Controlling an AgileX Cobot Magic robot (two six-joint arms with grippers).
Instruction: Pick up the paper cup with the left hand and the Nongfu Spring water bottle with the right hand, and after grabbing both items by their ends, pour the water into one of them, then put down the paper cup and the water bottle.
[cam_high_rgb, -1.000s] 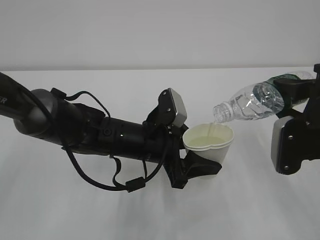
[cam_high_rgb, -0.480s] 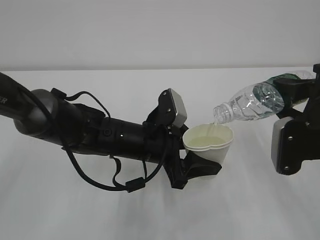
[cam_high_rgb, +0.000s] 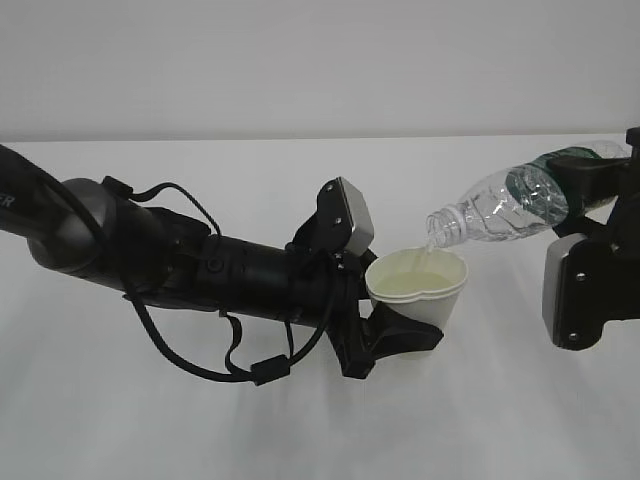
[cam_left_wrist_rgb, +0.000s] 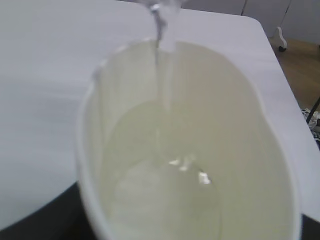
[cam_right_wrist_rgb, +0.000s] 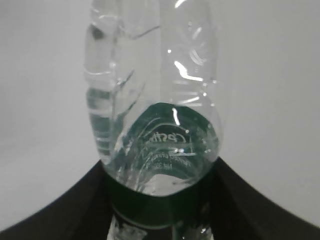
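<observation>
Water (cam_left_wrist_rgb: 165, 75) keeps streaming into the paper cup (cam_high_rgb: 420, 292) — both jaws still clenched, nothing shifted.

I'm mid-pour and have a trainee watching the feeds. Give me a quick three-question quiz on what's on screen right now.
1. True or false: the paper cup stands on the table by itself.
2. Which gripper holds the Nongfu Spring water bottle: A) left gripper, B) right gripper, C) neither?
3. Fill in: a thin stream of water falls from the bottle's ____ into the cup.

Key:
1. False; the left gripper holds it off the table, its rim squeezed out of round.
2. B; it grips the bottle's base end, tilted neck-down.
3. Mouth, just above the cup's rim.
</observation>
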